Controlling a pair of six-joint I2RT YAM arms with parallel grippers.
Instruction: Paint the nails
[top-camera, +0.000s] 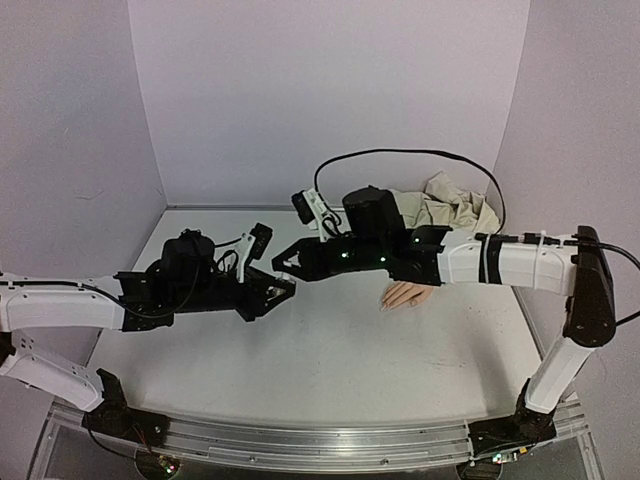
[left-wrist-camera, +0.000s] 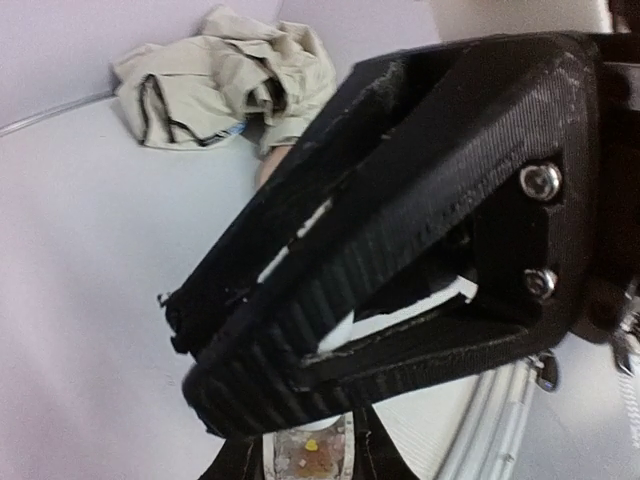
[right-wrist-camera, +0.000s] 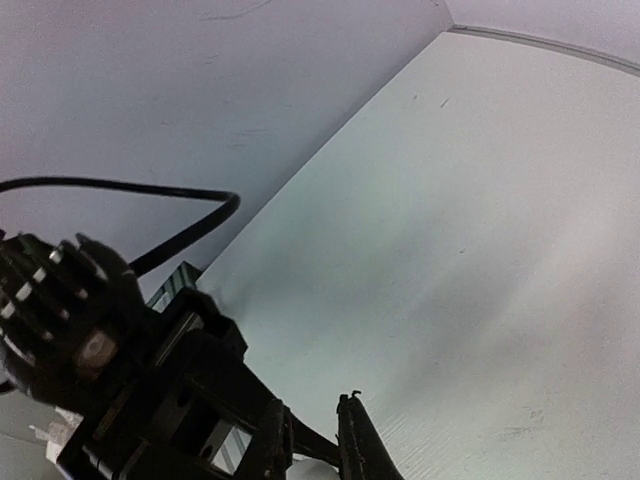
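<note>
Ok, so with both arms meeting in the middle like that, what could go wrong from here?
The left jaws pinch a small whitish bottle above the table, right where the shut right jaws meet them; a skewed pull could tip or drop it. The mannequin hand lies half under the right arm, so lowering that arm might knock it.

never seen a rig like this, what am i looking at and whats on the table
Two robot arms, each ending in a two-finger gripper. One picture looks down from above; the others come from cameras on each wrist. On the white table lie a mannequin hand and a crumpled beige jacket behind it. The left gripper is shut on a small bottle, seen in its wrist view. The right gripper, also shut, meets it mid-table; whether it pinches anything is hidden.
</note>
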